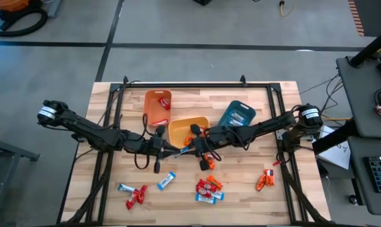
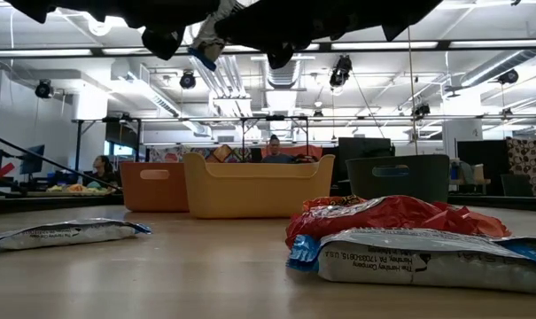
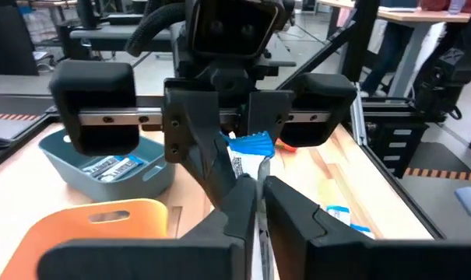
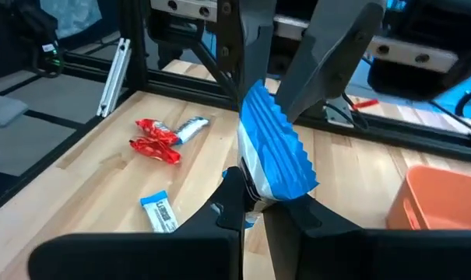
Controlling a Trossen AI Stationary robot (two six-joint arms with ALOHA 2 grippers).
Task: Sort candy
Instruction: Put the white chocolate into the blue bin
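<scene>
- The bench [image 1: 266, 208] is a light wooden top. It carries three bins along its far half and loose candy along its near edge.
- The left arm [image 1: 83, 129] reaches in from the left edge, stretched low and nearly straight toward the middle of the bench.
- The right arm [image 1: 266, 128] reaches in from the right edge in a mirrored pose. The two arms meet head-on just in front of the yellow bin [image 1: 181, 133].
- The orange bin [image 1: 155, 108] stands left of the yellow bin. The teal bin [image 1: 237, 115] stands to its right and contains blue-and-white bars.
- The left gripper [image 3: 258, 187] is raised above the bench. Its fingers are pressed together on one end of a blue-and-white bar [image 4: 274, 152].
- The right gripper [image 4: 258, 194] faces the left gripper. Its fingers pinch the other end of the same bar, so the bar spans between both grippers, clear of the bench.
- Remaining candy lies on the bench, below and in front of the grippers:
  - a mixed cluster [image 1: 208, 189] near the centre;
  - red wrappers [image 1: 136, 197] to the left;
  - orange packets [image 1: 266, 180] to the right;
  - a single bar [image 1: 166, 181] between the red wrappers and the cluster.
</scene>
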